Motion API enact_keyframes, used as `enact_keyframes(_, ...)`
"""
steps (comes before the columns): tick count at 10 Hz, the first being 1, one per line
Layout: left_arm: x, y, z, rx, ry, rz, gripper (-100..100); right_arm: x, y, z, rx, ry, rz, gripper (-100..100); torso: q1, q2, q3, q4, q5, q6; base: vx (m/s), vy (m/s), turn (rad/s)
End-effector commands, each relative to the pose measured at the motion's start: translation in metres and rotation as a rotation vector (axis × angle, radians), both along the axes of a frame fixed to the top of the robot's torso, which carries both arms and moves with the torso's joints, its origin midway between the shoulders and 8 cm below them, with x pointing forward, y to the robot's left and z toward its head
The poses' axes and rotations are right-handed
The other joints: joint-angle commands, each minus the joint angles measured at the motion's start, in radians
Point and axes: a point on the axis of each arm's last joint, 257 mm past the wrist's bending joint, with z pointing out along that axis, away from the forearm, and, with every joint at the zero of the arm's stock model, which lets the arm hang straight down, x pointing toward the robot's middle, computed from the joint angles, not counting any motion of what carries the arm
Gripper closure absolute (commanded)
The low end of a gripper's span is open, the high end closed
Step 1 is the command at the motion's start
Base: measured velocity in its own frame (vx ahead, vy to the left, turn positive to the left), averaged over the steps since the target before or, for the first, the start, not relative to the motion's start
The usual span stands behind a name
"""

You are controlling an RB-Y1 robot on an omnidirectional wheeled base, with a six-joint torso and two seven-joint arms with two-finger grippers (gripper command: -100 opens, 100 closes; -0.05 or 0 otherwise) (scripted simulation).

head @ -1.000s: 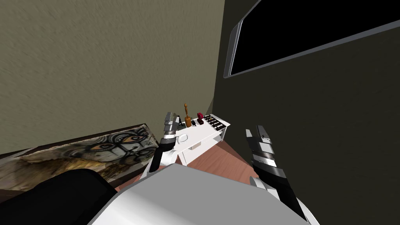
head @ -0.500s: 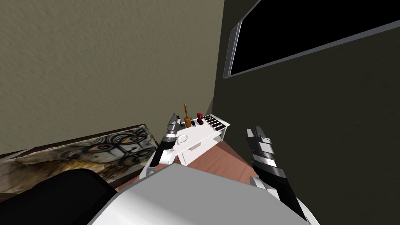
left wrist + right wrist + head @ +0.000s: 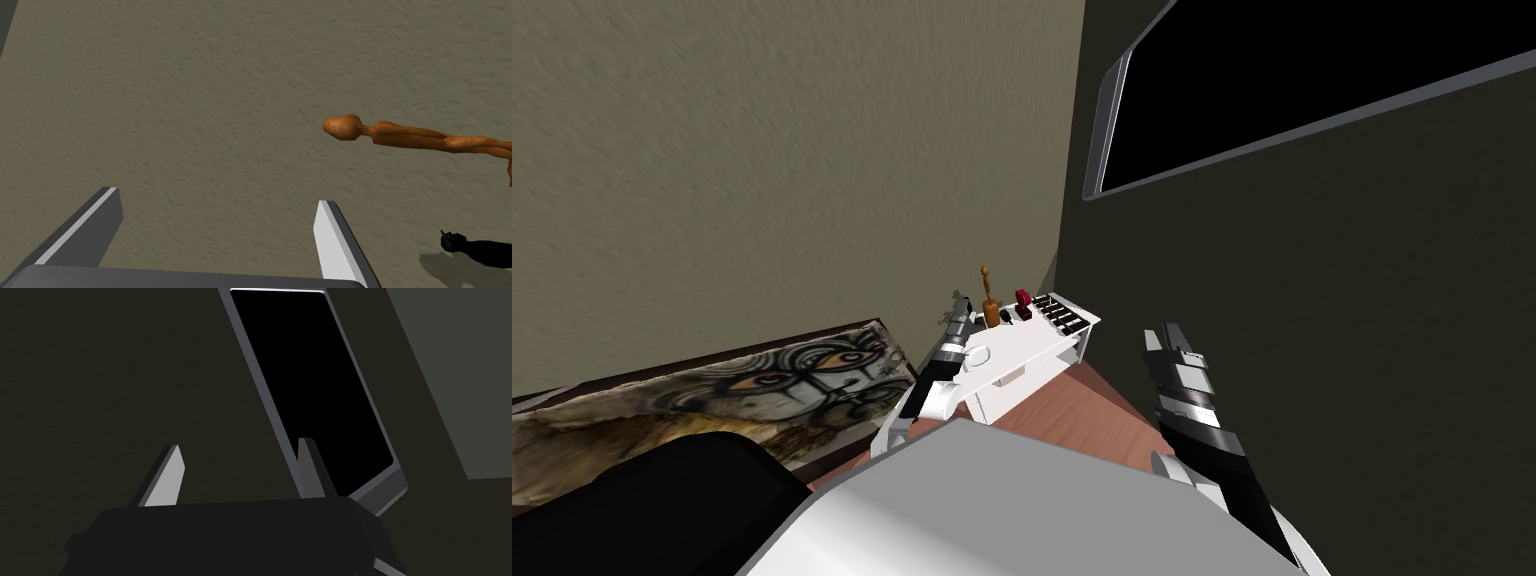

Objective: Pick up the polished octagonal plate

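My left gripper (image 3: 217, 200) at white table (image 3: 1037, 345) edge, fingers apart, empty.
Plate (image 3: 979, 352) lies just beside my forearm; right gripper (image 3: 240, 453) also spread.

A small white plate (image 3: 979, 352) lies flat on top of a white bench (image 3: 1032, 338), near the bench's left end and close to its front edge. It looks roundish and plain, and its edges are too small to make out.
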Motion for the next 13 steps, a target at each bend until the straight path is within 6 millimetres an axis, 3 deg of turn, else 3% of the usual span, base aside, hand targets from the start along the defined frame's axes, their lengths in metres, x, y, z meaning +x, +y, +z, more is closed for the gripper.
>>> enact_keyframes(1,0.008,0.003,-0.009,-0.004,0.036,0.004,-100,0.0,0.0,0.0,0.0,0.0,0.0,0,0.0,0.0,0.0,0.0,0.0,0.0,0.019,-0.006,-0.002)
enact_keyframes(7,0.037,0.035,-0.085,-0.046,0.273,0.047,-100,0.0,0.0,0.0,0.0,0.0,0.0,0,0.0,0.0,0.0,0.0,0.0,0.0,0.024,-0.009,-0.01)
enact_keyframes(10,0.042,0.043,-0.107,-0.06,0.343,0.058,-100,0.0,0.0,0.0,0.0,0.0,0.0,0,0.0,0.0,0.0,0.0,0.0,0.0,0.023,-0.005,-0.006)
enact_keyframes(11,0.045,0.05,-0.123,-0.072,0.393,0.069,-100,0.0,0.0,0.0,0.0,0.0,0.0,0,0.0,0.0,0.0,0.0,0.0,0.0,0.022,-0.005,-0.009)
enact_keyframes(12,0.045,0.05,-0.125,-0.073,0.399,0.069,-100,0.0,0.0,0.0,0.0,0.0,0.0,0,0.0,0.0,0.0,0.0,0.0,0.0,0.018,-0.005,-0.003)
enact_keyframes(13,0.047,0.058,-0.141,-0.085,0.445,0.081,-100,0.0,0.0,0.0,0.0,0.0,0.0,0,0.0,0.0,0.0,0.0,0.0,0.0,0.022,-0.009,-0.013)
